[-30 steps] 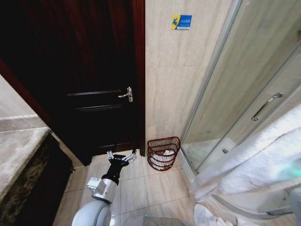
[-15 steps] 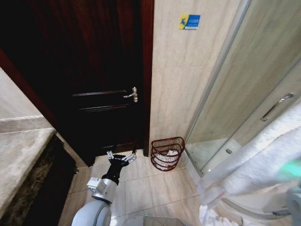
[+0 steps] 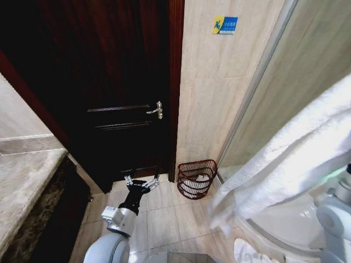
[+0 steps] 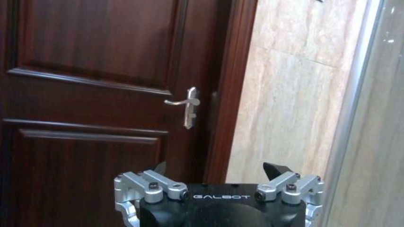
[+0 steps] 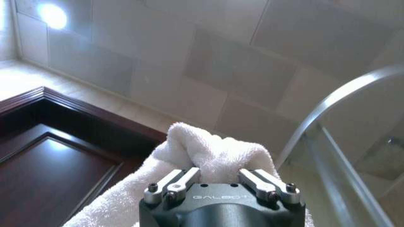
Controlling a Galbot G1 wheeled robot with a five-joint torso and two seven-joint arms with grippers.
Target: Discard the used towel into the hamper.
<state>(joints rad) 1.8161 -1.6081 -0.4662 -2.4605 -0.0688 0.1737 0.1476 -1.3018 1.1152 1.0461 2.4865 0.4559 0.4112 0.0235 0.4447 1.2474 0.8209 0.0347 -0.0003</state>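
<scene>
Head view, left to right: stone counter (image 3: 24,181) at the left edge, then dark wooden door (image 3: 109,87) with silver handle (image 3: 157,109). Before the door, left gripper (image 3: 141,183), fingers spread wide and empty, parked at about handle height. Just right of the door frame, against the beige tiled wall (image 3: 214,98), the hamper (image 3: 196,178), standing upright on the floor with something white inside. Blue sign (image 3: 225,24) high on the wall. Farther right, glass shower screen (image 3: 274,66), largely masked by the white towel (image 3: 285,159) hanging across the foreground. Right wrist view: right gripper (image 5: 219,176) clamped on a bunched fold of towel. Compared with a second ago: whole scene shifted rightward in frame, towel now hiding more of the shower.
</scene>
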